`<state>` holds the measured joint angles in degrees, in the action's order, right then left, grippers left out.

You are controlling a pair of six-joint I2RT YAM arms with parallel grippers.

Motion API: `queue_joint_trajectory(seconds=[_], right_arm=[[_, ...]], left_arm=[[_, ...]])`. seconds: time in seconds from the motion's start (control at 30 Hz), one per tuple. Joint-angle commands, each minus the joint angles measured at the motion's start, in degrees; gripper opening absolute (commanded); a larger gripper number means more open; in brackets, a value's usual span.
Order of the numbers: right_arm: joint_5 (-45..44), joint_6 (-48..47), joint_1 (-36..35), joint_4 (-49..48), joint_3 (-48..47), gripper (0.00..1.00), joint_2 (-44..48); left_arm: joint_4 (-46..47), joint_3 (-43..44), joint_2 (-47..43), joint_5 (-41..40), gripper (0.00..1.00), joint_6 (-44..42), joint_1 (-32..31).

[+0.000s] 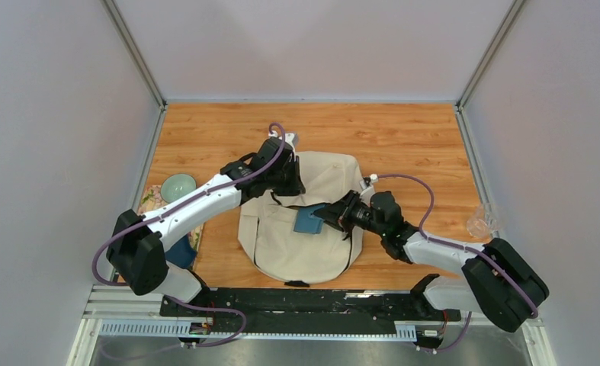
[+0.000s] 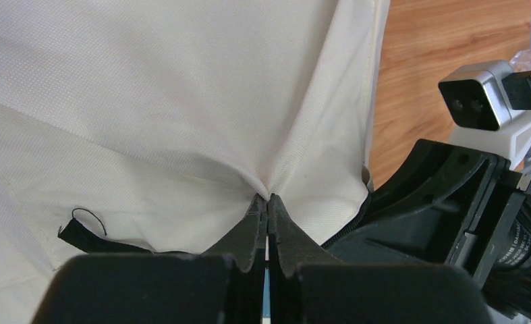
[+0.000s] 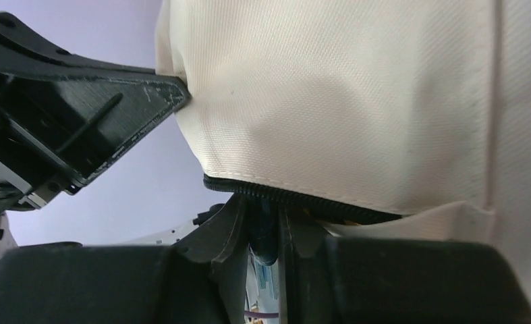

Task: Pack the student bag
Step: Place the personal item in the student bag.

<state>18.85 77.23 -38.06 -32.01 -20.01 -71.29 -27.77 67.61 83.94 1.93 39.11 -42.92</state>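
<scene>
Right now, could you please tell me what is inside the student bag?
A flat dark-teal item, gripped by the right gripper, shows at the opening of the student bag. Anything deeper is hidden under its fabric, which the left gripper pinches.

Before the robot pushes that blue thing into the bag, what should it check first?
1. Left fingers pinching the student bag: ok, shut on a fold of its fabric.
2. Right fingers holding the blue flat thing: ok, it sits between them.
3. Blue flat thing lined up with the zipper edge: ok, right beside it.
4. Opening wide enough: cannot tell, the inside is hidden.
5. Arms not bumping: ok, close together but apart.
6. Green bowl and clear cup out of the way: ok, off at the table's sides.
</scene>
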Motion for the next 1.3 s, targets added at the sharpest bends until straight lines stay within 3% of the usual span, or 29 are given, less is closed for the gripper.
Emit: queue_joint_trajectory(seconds=[0.0, 0.33, 0.53, 0.77, 0.97, 1.27], right_arm=[[-3.1, -0.3, 4.3, -2.2, 0.2, 0.0, 3.4], [0.7, -5.4, 15.5, 6.4, -1.8, 0.0, 8.3], [3.3, -8.1, 16.9, 10.3, -4.2, 0.0, 10.0], [-0.8, -0.1, 16.1, -2.8, 3.7, 0.0, 10.1], [-10.9, 3.6, 9.0, -8.9, 3.4, 0.0, 5.6], [-22.4, 8.2, 5.5, -23.1, 0.6, 0.0, -6.0]], left_arm=[[4.4, -1.0, -3.7, 5.8, 0.0, 2.8, -0.4], [11.2, -3.5, -3.3, 13.4, 0.0, 10.1, -0.3], [12.3, -4.7, -2.7, 13.7, 0.0, 10.5, -0.4], [14.3, -5.6, -0.8, 15.9, 0.0, 11.2, -0.4], [14.1, -4.3, 0.2, 16.5, 0.0, 10.4, -0.2], [14.1, -4.8, -0.4, 18.5, 0.0, 10.1, 1.2]])
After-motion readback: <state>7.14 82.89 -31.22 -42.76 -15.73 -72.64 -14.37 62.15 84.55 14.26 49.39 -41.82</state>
